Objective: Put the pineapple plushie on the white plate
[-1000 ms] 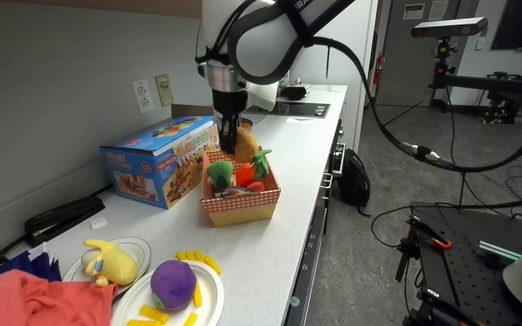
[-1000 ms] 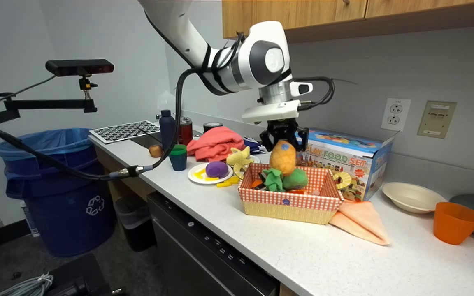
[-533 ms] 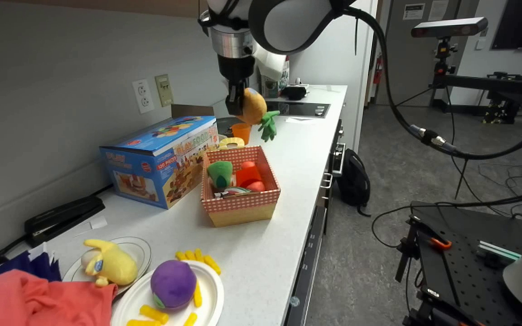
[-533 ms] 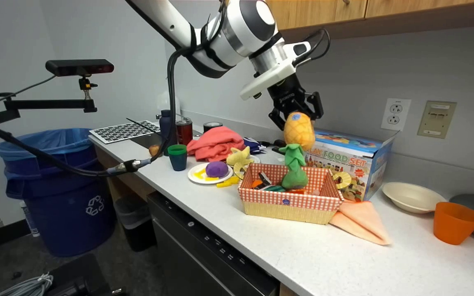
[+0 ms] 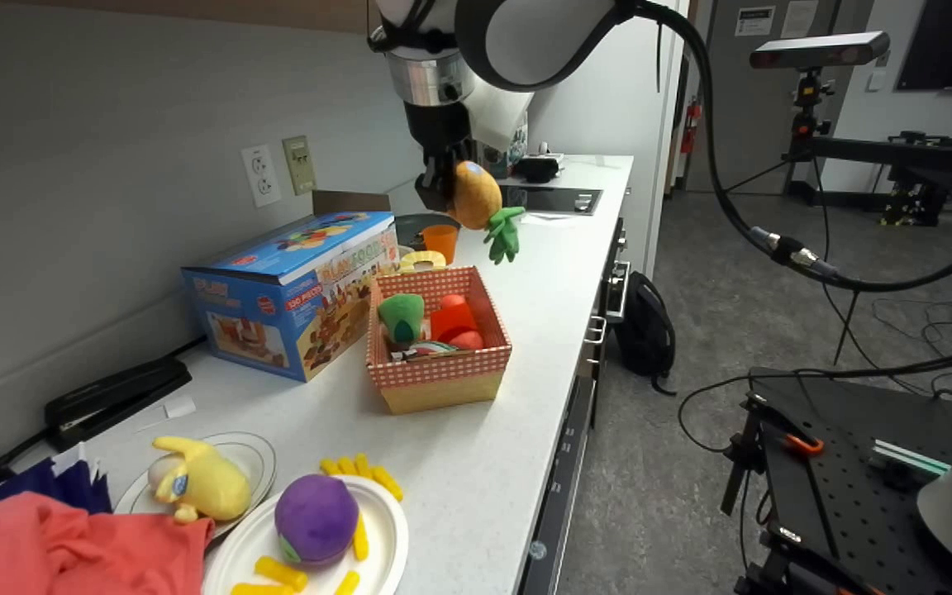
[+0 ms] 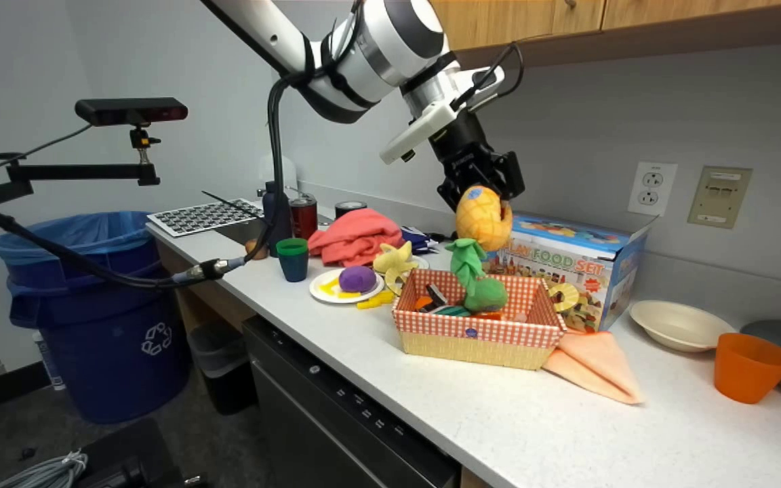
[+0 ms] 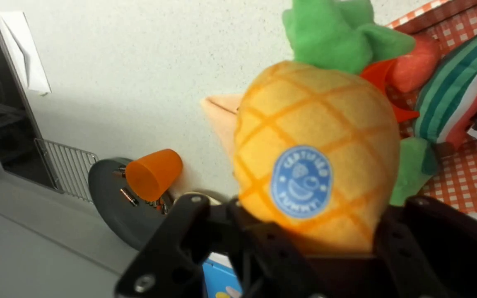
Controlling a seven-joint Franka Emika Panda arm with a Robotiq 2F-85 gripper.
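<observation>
White plate toward the left in an exterior view: purple toy and yellow pieces aboard, delivery not made, so carrying and letting go remain! Next the checked basket, and high beyond it the pick looks done: gripper closed around the pineapple plushie, jaws parted by its bulk, toy dangling crown-down. Rightward, the white arm reaches from above, wrist aslant.

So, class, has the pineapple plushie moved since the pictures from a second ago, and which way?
Yes, upward: in both exterior views the pineapple plushie now hangs higher relative to the checkered basket, which has not shifted.
</observation>
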